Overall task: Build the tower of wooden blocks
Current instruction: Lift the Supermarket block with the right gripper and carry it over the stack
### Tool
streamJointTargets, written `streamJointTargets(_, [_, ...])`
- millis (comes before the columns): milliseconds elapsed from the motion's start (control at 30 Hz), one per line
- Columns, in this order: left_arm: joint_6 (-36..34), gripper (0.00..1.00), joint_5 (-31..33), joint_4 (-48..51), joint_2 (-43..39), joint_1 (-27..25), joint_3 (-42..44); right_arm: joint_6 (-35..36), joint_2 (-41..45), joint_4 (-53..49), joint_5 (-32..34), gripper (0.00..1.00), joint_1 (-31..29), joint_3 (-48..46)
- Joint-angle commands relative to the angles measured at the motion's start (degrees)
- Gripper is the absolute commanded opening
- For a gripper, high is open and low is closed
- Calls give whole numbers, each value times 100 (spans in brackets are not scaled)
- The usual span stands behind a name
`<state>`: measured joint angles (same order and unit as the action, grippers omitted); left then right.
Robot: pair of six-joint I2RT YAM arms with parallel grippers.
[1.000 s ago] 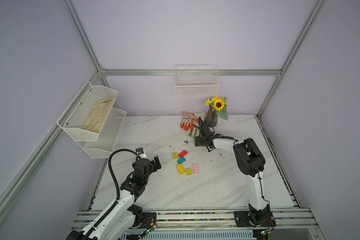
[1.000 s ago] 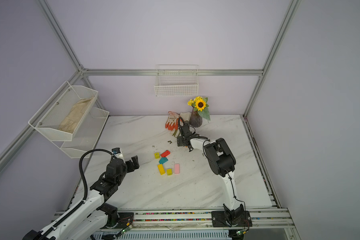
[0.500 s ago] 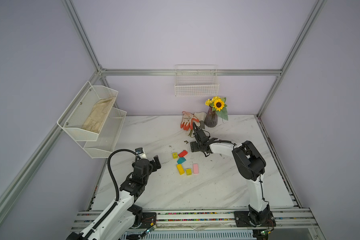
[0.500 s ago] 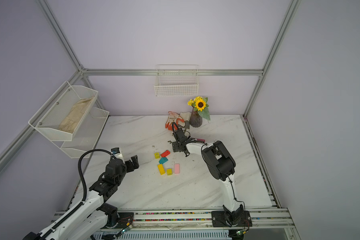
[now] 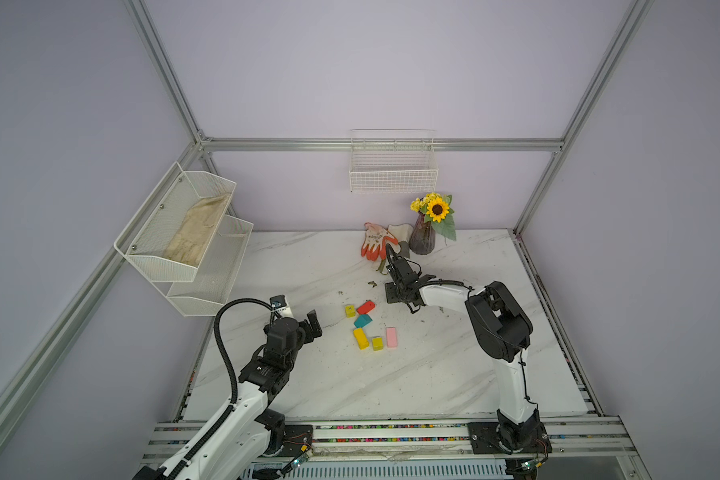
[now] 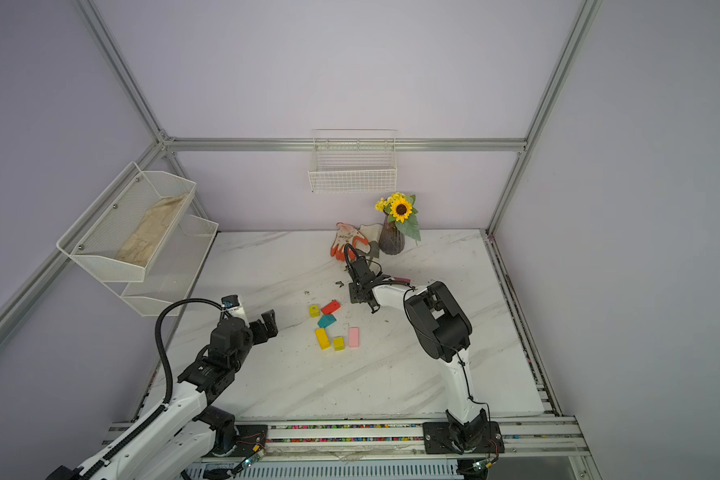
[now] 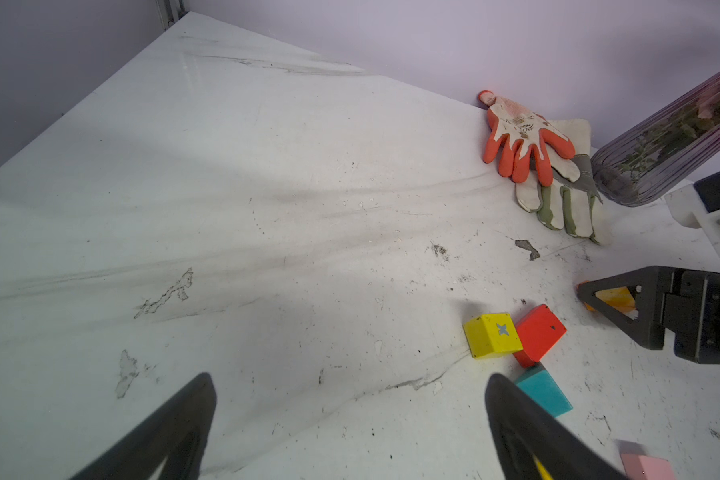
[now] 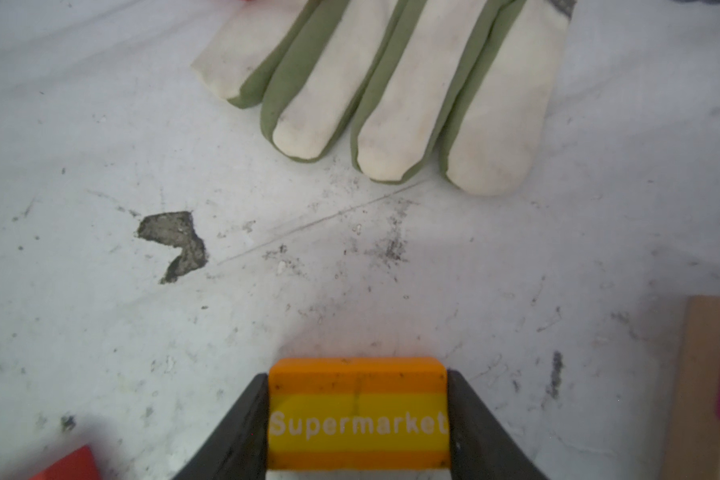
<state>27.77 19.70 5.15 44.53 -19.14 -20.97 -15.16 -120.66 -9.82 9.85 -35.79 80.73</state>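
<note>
Notably, right gripper [image 8: 357, 376] clamps orange block [image 8: 357, 415] lettered "Supermarket"; yellow cube [image 7: 493, 334] bears grey X; left gripper [image 7: 350, 382] gapes wide.

Orange Supermarket block [image 8: 357, 411] gripped by right pincer [image 8: 357, 374], six coloured blocks [image 5: 362, 321] scattered beside

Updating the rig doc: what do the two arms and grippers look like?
Both arms have white links and black joint housings. The left arm carries a thick black ribbed hose, the right arm a thin black cable. The left gripper and right gripper have black, tapered fingers.
</note>
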Motion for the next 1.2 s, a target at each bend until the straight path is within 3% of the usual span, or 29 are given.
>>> streamJointTargets(0, [-13,100,-41,222,44,41,-284,-66,80,-206,14,48,-24,87])
streamJointTargets(133, [801,100,-680,1798,-72,42,-1313,-92,383,-1,-70,43,-24,-96])
streamJointTargets(267, [1035,99,-1798,1743,-173,41,-1860,-181,829,303,-161,39,-24,-452])
streamJointTargets(333, [1038,100,-1808,1538,26,41,-2092,-271,1062,420,-185,37,-24,-633])
streamJointTargets(433, [1399,100,-1294,1366,452,41,-2328,-373,1474,452,-94,35,-24,-858])
streamJointTargets(500, [1366,100,-1328,793,521,50,-2182,-405,1778,571,-113,34,-24,-1029])
streamJointTargets(567, [1409,95,-2273,-163,502,366,-1714,-451,2048,644,-109,34,-24,-1116])
streamJointTargets(633, [1121,96,-2178,-232,404,394,-1483,-671,2162,493,-58,33,-24,-988])
streamJointTargets(733, [803,100,-1531,-253,217,384,-1008,-806,2211,391,9,26,-24,-820])
streamJointTargets(867, [955,100,-1873,-2104,382,384,3,-868,2553,612,131,21,-24,-1294])
streamJointTargets(1000, [927,100,-2607,-1959,759,380,-401,-707,3149,390,950,19,22,-1906])
streamJointTargets(1167, [880,100,-2753,-1926,1055,211,-583,-508,3601,501,932,17,469,-2478])
